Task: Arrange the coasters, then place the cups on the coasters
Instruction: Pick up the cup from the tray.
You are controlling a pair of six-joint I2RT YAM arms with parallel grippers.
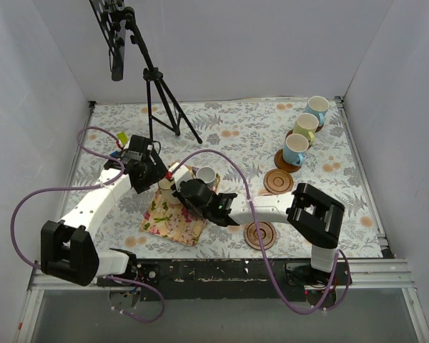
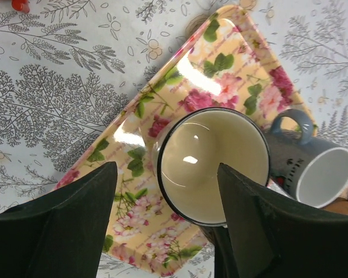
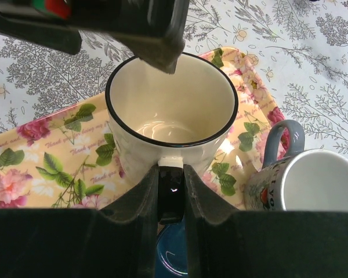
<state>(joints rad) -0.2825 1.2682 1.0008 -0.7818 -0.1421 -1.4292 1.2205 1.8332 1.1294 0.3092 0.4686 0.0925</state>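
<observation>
**Cream cup pinched by its handle on the tray**

The floral-clothed table (image 1: 236, 136) carries a glossy rose-patterned tray (image 1: 173, 218) at lower centre-left of the top view. The left gripper (image 2: 165, 167) hangs over the tray, its fingers wide apart on either side of the cream cup (image 3: 171, 110). The right gripper (image 3: 171, 174) is clamped on that cup's handle. A grey cup (image 3: 313, 185) stands upright at the tray's right edge. Three cups (image 1: 305, 127) line the upper right, with two bare coasters (image 1: 277, 181) below them.

Fingers (image 3: 140, 202) clamp the cream cup (image 3: 133, 150) by its handle on floral tray (image 3: 40, 168).
</observation>
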